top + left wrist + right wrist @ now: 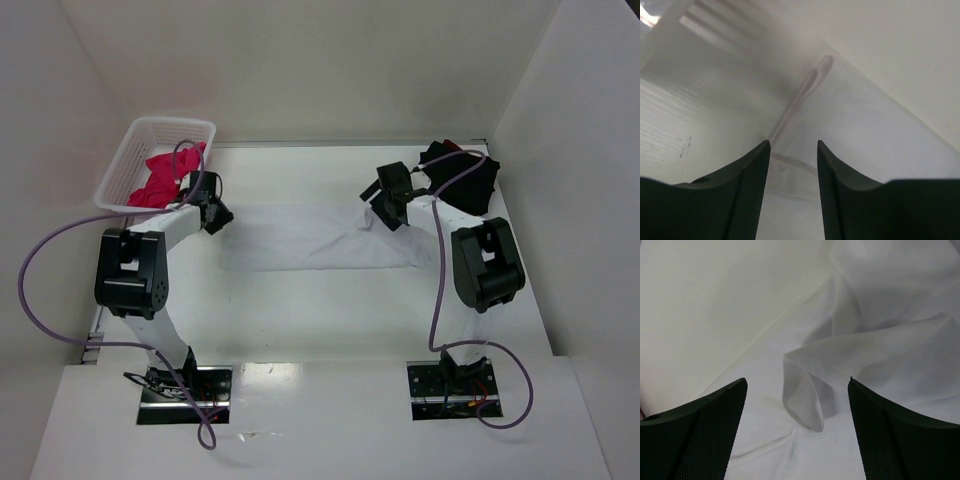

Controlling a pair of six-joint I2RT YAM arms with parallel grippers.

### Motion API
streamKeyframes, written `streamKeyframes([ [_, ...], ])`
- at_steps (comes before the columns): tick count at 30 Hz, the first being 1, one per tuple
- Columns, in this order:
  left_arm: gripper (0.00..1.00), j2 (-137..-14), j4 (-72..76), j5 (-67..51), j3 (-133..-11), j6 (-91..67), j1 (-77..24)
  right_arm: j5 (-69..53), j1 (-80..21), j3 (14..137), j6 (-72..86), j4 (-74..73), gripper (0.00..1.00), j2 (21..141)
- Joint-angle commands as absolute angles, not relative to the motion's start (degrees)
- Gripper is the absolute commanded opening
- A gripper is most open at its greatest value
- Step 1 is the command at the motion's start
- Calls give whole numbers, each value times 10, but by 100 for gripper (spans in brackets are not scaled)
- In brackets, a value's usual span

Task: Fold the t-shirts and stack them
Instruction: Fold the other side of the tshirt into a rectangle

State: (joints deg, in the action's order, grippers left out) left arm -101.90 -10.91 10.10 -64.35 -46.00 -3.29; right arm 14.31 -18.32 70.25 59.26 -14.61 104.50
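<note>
A white t-shirt [320, 238] lies spread in a wide band across the middle of the table. My left gripper [215, 215] is at its left end; in the left wrist view the jaws [793, 145] stand apart over the shirt's hem [790, 165], holding nothing. My right gripper [388, 205] is at the shirt's right end, wide open [797, 382] above a raised fold of white cloth [805, 390]. Pink t-shirts [160, 180] lie in the basket. A black t-shirt [465, 182] lies at the back right, with a bit of dark red [452, 147] showing behind it.
A white mesh basket [125, 165] stands at the back left beside the left arm. White walls enclose the table on the left, back and right. Purple cables loop from both arms.
</note>
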Motion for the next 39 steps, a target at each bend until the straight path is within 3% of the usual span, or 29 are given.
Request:
streamKeyframes([
  [1, 65, -984, -84, 70, -671, -433, -32, 192, -173, 726, 547, -129, 90, 986],
  [5, 97, -942, -71, 31, -660, -423, -32, 203, -173, 695, 540, -162, 87, 936],
  [6, 100, -936, -68, 22, -657, -418, -32, 203, -173, 684, 540, -170, 85, 930],
  [14, 100, -826, -53, -70, -604, -367, -54, 203, -173, 564, 559, -154, 58, 885],
  [19, 98, -802, -24, -155, -564, -356, -54, 197, -173, 549, 560, -134, 60, 901],
  [26, 99, -830, -40, -184, -556, -327, -60, 197, -173, 537, 560, -93, 62, 912],
  [39, 99, -886, -40, -173, -578, -332, -60, 186, -173, 562, 566, -72, 46, 983],
])
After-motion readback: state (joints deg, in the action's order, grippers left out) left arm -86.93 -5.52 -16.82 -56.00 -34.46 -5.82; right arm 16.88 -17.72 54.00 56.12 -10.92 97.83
